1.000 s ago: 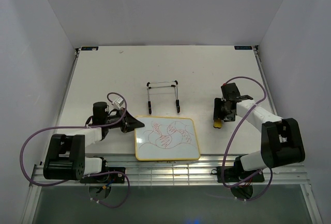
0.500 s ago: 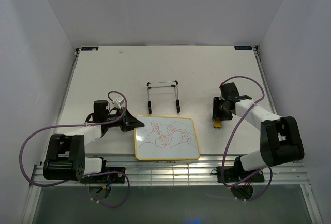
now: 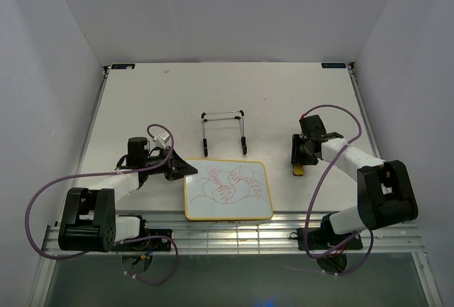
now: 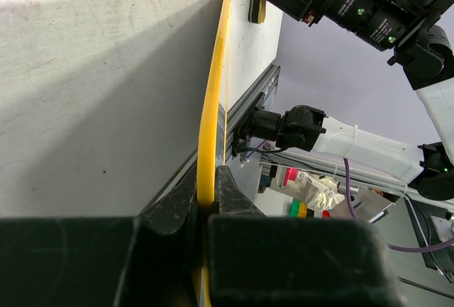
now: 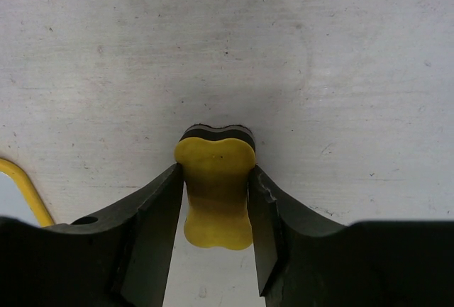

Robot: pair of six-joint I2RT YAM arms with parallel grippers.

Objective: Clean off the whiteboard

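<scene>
Whiteboard: small white rectangular whiteboard [image 3: 228,191], yellow-framed and red-scribbled, is held tilted mid near edge of the counter.
Left gripper [image 4: 208,195]: clenched on its left frame; brace firmly.
Right gripper [image 5: 216,204]: closing on the small yellow eraser block [image 5: 215,162], near the right edge; wipe flat, evenly.
Silver wire easel stand [image 3: 224,131]: mid-counter; avoid.

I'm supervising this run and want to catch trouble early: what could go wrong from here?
1. The left tool pinches only the thin yellow frame of the whiteboard at one edge; wiping pressure might pivot or slide the whiteboard.
2. The right tool is closing on the eraser at its narrow waist, so it may twist out when dragged.
3. The wire easel stands just behind the whiteboard; a long stroke could knock it.
</scene>
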